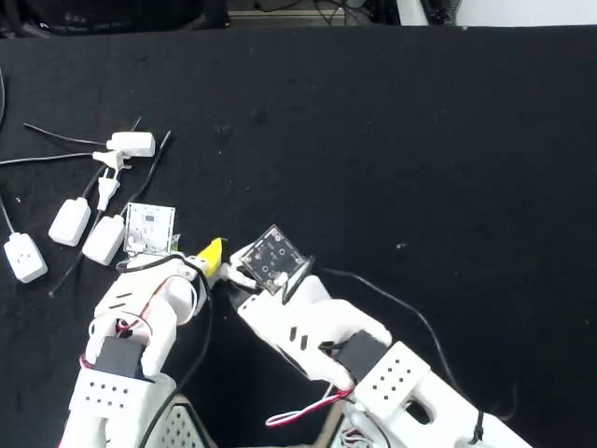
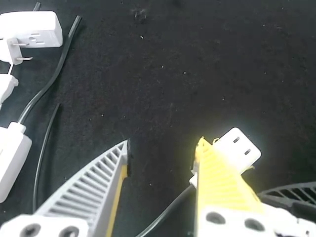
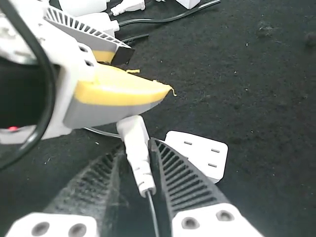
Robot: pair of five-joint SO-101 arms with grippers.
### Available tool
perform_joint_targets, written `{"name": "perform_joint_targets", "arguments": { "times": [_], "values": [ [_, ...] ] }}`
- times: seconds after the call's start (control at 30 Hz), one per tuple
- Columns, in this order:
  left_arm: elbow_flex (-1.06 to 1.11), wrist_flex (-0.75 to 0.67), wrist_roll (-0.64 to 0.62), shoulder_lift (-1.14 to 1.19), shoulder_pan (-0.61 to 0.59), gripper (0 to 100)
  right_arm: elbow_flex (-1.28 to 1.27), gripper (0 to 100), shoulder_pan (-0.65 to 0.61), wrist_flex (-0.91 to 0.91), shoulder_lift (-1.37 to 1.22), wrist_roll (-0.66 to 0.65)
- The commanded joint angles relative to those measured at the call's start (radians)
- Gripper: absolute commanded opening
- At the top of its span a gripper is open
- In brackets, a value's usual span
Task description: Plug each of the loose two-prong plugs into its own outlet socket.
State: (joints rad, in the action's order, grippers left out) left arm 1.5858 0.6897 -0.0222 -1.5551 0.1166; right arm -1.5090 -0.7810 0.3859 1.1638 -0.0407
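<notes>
The right gripper [image 3: 137, 146] is clamping a white plug [image 3: 133, 131] between narrowed fingers [image 3: 173, 173]. The left gripper [image 2: 163, 145] is standing wide open, its yellow finger [image 2: 217, 177] just beside a socket [image 2: 240, 148]. In the high view, a loose plug [image 1: 109, 189] is lying at 10 o'clock from both grippers.

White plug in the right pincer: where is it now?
Clamped in the right pincer, the white plug is beside the white outlet socket, close to the yellow finger of the open left pincer, between the two arms in the high view.
</notes>
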Motion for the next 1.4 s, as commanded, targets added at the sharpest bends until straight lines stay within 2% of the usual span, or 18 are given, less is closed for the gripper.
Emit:
{"name": "perform_joint_targets", "arguments": {
  "times": [0.0,0.43,0.5,0.57,0.67,0.9,1.0,1.13,1.37],
  "values": [
    [0.036,-0.041,0.015,0.009,0.047,22,0.041,1.0,0.035,-0.038,0.053,0.074],
    [0.033,-0.041,0.015,0.005,0.042,22,0.035,1.0,0.041,-0.058,0.053,0.077],
    [0.019,-0.040,0.015,0.005,0.018,22,0.035,1.0,0.048,-0.048,0.051,0.026],
    [-0.010,-0.038,0.014,0.005,-0.047,22,0.042,1.0,0.074,-0.008,0.051,-0.035],
    [-0.044,-0.037,0.011,0.014,-0.133,22,0.082,1.0,0.117,0.057,0.044,-0.006],
    [-0.136,0.097,-0.028,0.041,-0.150,22,0.213,1.0,0.226,0.275,0.042,0.023],
    [-0.177,0.092,-0.023,0.152,-0.147,23,0.228,1.0,0.256,0.298,0.041,0.023],
    [-0.266,0.032,0.003,0.423,-0.147,22,0.274,1.0,0.293,0.342,0.008,0.021],
    [-0.409,-0.164,-0.037,0.908,-0.142,22,0.398,1.0,0.324,0.345,-0.292,0.023]
  ]
}}
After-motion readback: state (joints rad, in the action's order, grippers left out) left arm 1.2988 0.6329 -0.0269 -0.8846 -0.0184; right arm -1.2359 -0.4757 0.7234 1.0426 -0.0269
